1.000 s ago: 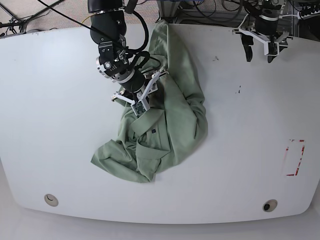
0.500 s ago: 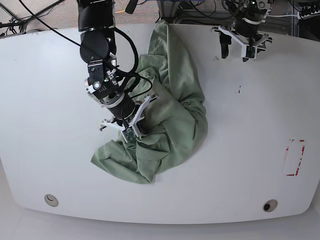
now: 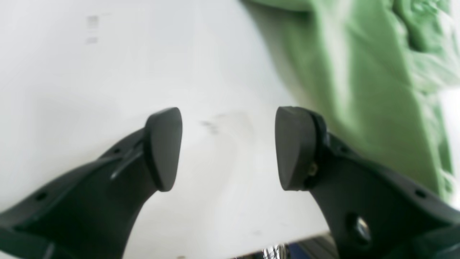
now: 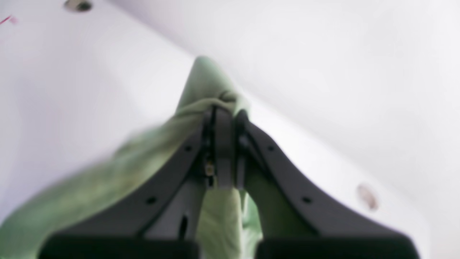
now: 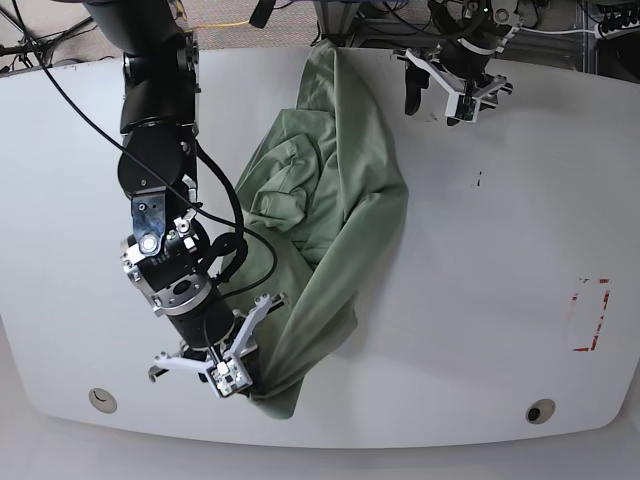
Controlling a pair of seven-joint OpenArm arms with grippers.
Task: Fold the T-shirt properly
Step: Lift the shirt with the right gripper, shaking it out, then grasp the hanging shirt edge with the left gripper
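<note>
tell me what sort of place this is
Probably a robotics lab or test workspace: two robot arms, loose cables behind a white table, and a green shirt laid out on it.

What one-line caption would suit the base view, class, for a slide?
The right gripper grips the sage-green T-shirt near its lower edge, while the left gripper hangs open beside it.

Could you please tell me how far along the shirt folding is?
It looks early: no finished fold shows, and the T-shirt lies bunched and creased on the table. In hand, the right gripper pinches a part of the shirt, drawing it toward the near edge. Left to do, it seems, are spreading and the folding itself; the left gripper hangs open beside the cloth.
</note>
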